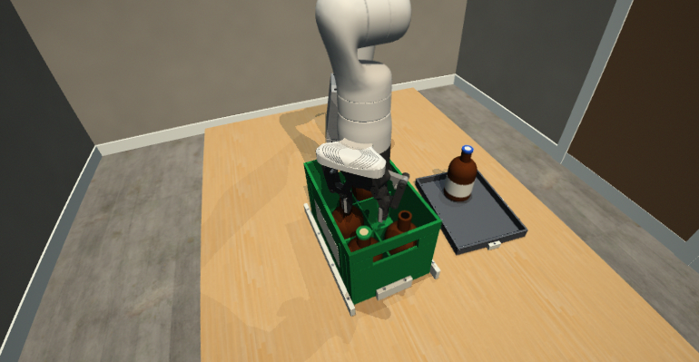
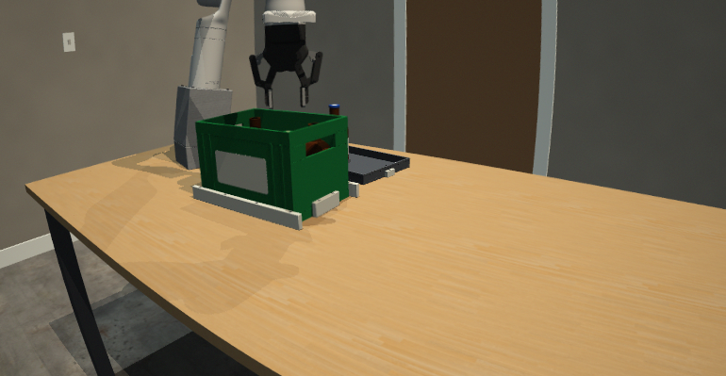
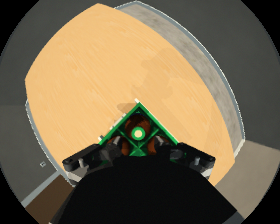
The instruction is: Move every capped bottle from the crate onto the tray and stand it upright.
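The green crate (image 1: 386,275) (image 2: 320,183) stands on the table. A green-capped brown bottle (image 1: 363,232) (image 3: 138,133) stands in its near left corner compartment. An open brown bottle (image 1: 404,219) stands in the near right one. Another brown bottle (image 1: 345,222) is behind the capped one, its top hidden by a finger, and part of one more (image 1: 363,193) shows farther back. A blue-capped bottle (image 1: 461,176) (image 2: 334,109) stands upright at the back of the dark tray (image 1: 482,220) (image 2: 373,163). My gripper (image 1: 364,212) (image 2: 287,103) (image 3: 138,141) is open and empty, pointing down above the crate.
A long white strip (image 1: 329,262) (image 2: 249,207) runs along the crate's left side. A white block (image 1: 394,288) (image 2: 325,204) sits at its near end, another (image 1: 435,269) at its right corner. A small block (image 1: 494,245) (image 2: 389,171) touches the tray's near edge. Crate walls surround the bottles.
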Robot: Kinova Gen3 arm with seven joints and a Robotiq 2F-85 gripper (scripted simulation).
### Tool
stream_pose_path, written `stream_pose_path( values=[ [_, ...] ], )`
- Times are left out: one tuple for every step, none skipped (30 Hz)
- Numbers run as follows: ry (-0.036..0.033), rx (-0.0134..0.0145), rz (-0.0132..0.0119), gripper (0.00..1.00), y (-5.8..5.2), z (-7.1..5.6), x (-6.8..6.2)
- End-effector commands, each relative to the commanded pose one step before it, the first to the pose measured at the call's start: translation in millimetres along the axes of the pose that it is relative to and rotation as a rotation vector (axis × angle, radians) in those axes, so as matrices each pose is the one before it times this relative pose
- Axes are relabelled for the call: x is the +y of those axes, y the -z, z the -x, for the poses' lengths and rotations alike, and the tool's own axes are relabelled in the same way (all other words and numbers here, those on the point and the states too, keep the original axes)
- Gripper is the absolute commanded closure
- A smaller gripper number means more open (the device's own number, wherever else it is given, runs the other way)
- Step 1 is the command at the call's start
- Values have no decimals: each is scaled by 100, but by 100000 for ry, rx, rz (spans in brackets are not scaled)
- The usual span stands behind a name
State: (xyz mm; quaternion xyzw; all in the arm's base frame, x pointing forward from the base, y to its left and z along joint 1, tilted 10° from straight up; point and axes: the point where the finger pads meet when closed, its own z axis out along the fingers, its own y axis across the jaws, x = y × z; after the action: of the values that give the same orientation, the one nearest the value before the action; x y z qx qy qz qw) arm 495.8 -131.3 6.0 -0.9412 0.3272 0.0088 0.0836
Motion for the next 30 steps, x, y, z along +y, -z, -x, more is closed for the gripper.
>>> stream_pose_path(
  values=[
    [-405, 139, -110, 40, 47, -153, 153],
    [277, 60, 62, 40, -143, 55, -97],
    [-20, -4, -4, 40, -179, 1, 18],
    [-20, -4, -4, 40, -179, 1, 18],
    [-20, -4, -4, 40, -179, 1, 18],
    [-20, -4, -4, 40, -179, 1, 18],
    [-20, -4, -4, 40, -179, 1, 18],
    [-20, -4, -4, 40, -179, 1, 18],
    [-20, -4, -4, 40, -179, 1, 18],
    [-20, -4, -4, 40, -179, 1, 18],
    [-20, -4, -4, 40, -179, 1, 18],
    [-20, -4, -4, 40, -179, 1, 18],
    [-20, -4, -4, 40, -179, 1, 18],
    [-20, -4, -4, 40, -179, 1, 18],
    [-20, -4, -4, 40, -179, 1, 18],
    [-20, -4, -4, 40, -179, 1, 18],
    [0, 0, 0, 40, 0, 0, 0],
    [0, 0, 0, 40, 0, 0, 0],
    [-104, 416, 12, 40, 199, -124, 39],
    [26, -102, -3, 40, -84, 52, -29],
    [26, -102, -3, 40, -84, 52, -29],
    [26, -102, -3, 40, -84, 52, -29],
    [26, -102, -3, 40, -84, 52, -29],
    [0, 0, 0, 40, 0, 0, 0],
    [0, 0, 0, 40, 0, 0, 0],
    [0, 0, 0, 40, 0, 0, 0],
    [0, 0, 0, 40, 0, 0, 0],
    [0, 0, 0, 40, 0, 0, 0],
    [0, 0, 0, 40, 0, 0, 0],
    [0, 0, 0, 40, 0, 0, 0]
  ],
)
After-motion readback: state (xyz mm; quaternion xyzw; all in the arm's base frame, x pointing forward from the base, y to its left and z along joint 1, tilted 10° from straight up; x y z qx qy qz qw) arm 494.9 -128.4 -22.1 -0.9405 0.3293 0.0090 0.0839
